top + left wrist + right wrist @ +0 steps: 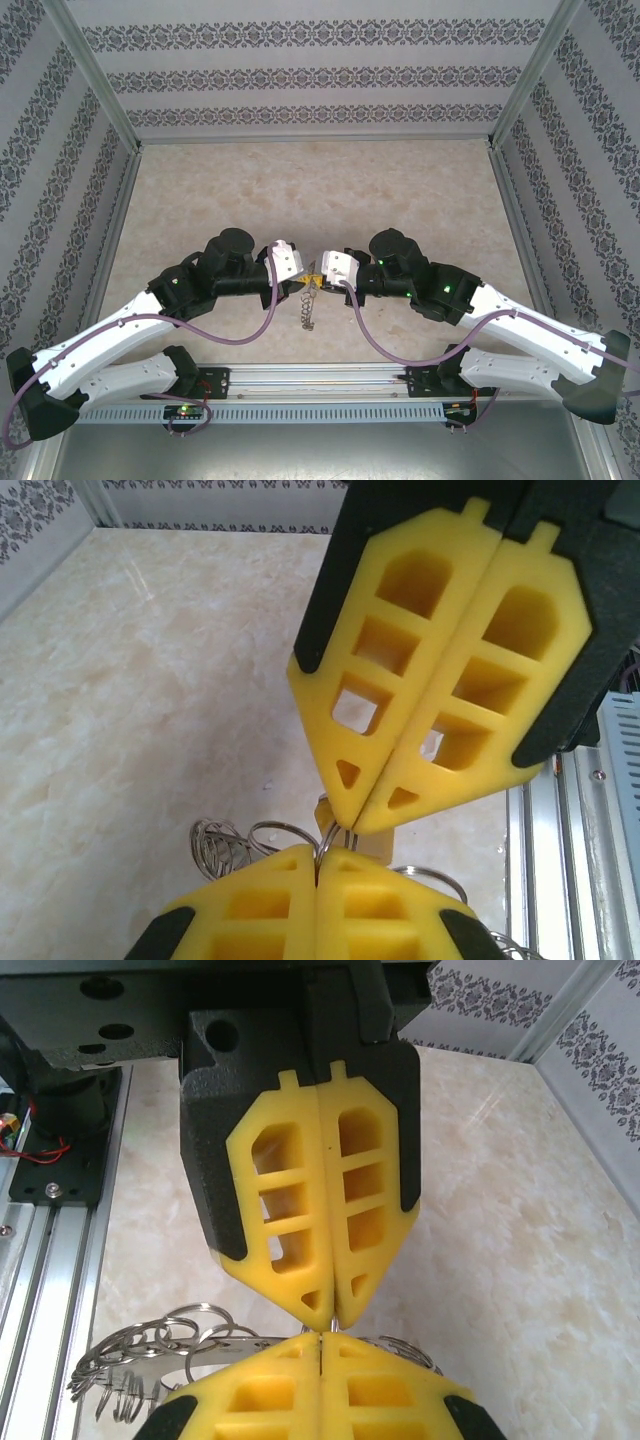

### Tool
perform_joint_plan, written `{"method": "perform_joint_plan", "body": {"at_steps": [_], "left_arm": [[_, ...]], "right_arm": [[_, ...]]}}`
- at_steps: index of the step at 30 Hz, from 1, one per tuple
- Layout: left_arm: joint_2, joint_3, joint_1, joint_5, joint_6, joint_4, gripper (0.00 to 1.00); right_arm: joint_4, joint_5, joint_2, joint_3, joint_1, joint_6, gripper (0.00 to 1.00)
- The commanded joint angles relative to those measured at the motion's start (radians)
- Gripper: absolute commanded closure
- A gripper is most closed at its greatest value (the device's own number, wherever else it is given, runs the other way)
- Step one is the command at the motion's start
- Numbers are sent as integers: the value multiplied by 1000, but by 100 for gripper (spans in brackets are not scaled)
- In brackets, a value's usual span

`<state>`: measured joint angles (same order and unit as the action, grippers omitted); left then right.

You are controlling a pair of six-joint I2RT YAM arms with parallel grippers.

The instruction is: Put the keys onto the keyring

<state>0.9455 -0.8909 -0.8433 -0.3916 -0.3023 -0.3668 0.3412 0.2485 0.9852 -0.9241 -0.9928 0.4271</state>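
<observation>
The left gripper (304,272) and right gripper (321,272) meet tip to tip over the near middle of the table (300,180); both pairs of jaws are clenched, each nipping thin wire of the keyring (140,1352), which sits just beneath them, loops fanning left and right; a small yellowish key (372,846) touches the right gripper's tips; whether it is threaded I cannot tell.

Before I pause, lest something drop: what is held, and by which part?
The keyring, by wire loops at its rim: left gripper and right gripper each seem shut on one.
</observation>
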Motion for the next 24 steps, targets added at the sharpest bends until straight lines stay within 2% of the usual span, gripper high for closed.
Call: {"method": "perform_joint_plan", "body": {"at_steps": [1, 15, 24], "left_arm": [[2, -20, 1, -5, -6, 6, 99], [-74, 65, 30, -50, 143, 218, 100], [-96, 84, 33, -11, 170, 250, 100]], "right_arm": [[-21, 34, -8, -4, -14, 18, 100], [-42, 9, -32, 34, -14, 0, 100], [-61, -2, -46, 60, -14, -13, 100]]}}
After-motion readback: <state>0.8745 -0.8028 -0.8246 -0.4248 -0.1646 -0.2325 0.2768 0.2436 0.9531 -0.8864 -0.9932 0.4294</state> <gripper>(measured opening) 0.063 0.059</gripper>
